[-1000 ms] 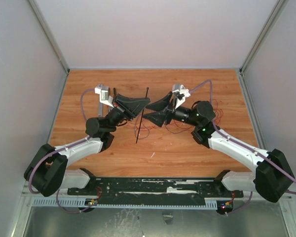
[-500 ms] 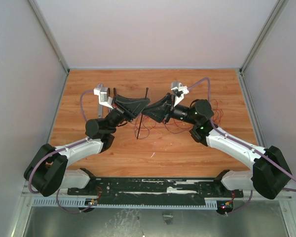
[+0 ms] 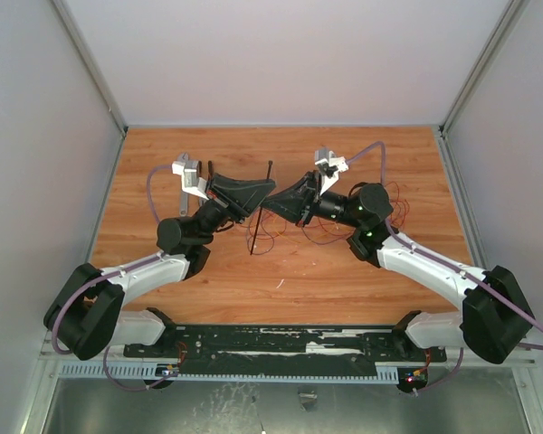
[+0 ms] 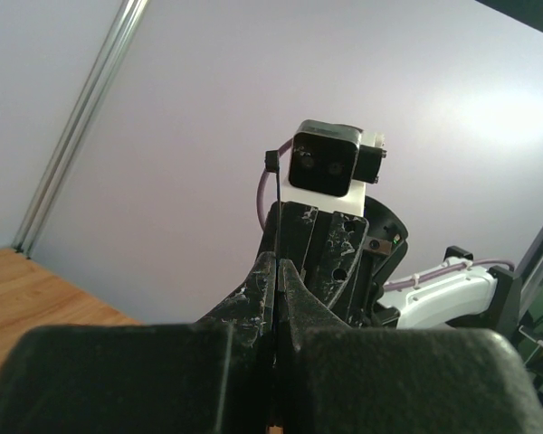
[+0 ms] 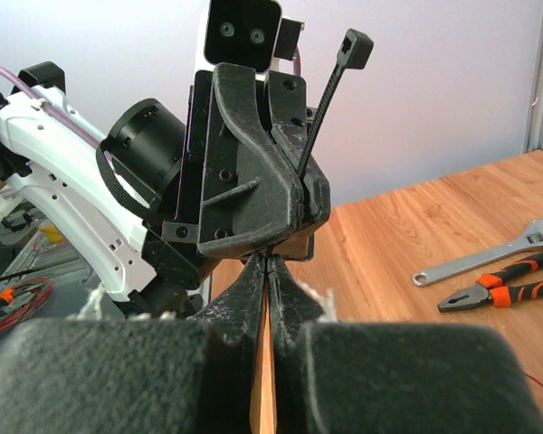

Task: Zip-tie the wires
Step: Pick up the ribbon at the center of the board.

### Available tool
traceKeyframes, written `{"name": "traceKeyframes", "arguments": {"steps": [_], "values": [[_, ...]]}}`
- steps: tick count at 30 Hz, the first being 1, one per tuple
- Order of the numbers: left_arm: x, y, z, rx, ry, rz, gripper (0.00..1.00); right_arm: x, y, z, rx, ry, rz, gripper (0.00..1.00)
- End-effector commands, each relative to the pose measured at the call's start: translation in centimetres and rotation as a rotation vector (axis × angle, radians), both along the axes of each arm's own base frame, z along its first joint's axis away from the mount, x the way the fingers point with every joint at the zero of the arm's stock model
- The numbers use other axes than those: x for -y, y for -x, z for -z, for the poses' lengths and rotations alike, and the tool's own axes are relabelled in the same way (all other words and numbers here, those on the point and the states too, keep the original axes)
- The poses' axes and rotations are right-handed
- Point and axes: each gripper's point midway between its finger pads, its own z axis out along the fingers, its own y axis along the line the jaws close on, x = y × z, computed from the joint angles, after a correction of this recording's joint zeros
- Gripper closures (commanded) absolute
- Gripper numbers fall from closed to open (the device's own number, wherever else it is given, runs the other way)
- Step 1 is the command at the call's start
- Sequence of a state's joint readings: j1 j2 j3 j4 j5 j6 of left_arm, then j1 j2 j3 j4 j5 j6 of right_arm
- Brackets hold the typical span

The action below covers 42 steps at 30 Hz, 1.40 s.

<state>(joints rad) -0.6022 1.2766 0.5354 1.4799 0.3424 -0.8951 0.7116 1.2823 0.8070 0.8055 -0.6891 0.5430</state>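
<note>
Both end effectors clenched. Nearest, wires (image 3: 276,240) lie loose on surface (image 3: 344,271) under tie (image 3: 257,231) tail, not looped. Further back, left end effector (image 3: 268,188) pinches tie mid-strip; right end effector (image 3: 266,204) is shut against it, hold unclear. Risk: opposing pull bends or slips tie, so tail misses bundle.

Left arm (image 3: 136,271): reaches forward and inward from its base, elbow bent, wrist turned toward the middle.
Left gripper (image 3: 270,187): fingers pressed together, pinching the zip tie (image 5: 319,122); it points toward the other gripper.
Right arm (image 3: 434,267): mirrors the left, stretched forward and inward.
Right gripper (image 3: 264,205): fingers closed tight, tip just beside the left gripper's tip.
Contact between the tips: cannot tell.
</note>
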Motion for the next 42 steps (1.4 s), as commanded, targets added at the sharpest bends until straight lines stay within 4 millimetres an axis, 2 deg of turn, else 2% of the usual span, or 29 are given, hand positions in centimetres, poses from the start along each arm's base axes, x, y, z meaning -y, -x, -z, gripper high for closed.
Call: {"name": "traceKeyframes", "arguments": {"steps": [1,6,9,12,18,25,42], "values": [[-0.2,0.1,0.1,0.018,-0.009,-0.028,0.98,-0.1,0.9,-1.1,0.032,-0.015,-0.029,1.0],[-0.2,0.4,-0.2,0.046,-0.075,-0.053,0.65,0.1,0.6,0.4,0.022,0.081,-0.007,1.0],[0.6,0.8,-0.4,0.086,-0.172,-0.045,0.56,0.0,0.9,1.2,0.02,0.163,-0.032,1.0],[0.6,1.4,-0.9,0.123,-0.216,-0.04,0.53,0.4,0.6,1.5,0.036,0.203,-0.004,1.0],[1.0,1.7,-0.4,0.137,-0.275,-0.025,0.53,0.8,0.6,1.6,0.047,0.22,0.007,1.0],[1.1,1.7,0.0,0.137,-0.291,-0.022,0.57,1.0,0.3,1.9,0.042,0.234,0.03,1.0],[0.2,0.9,0.0,0.132,-0.29,-0.079,0.59,2.3,0.5,1.9,0.065,0.23,0.072,1.0]]}}
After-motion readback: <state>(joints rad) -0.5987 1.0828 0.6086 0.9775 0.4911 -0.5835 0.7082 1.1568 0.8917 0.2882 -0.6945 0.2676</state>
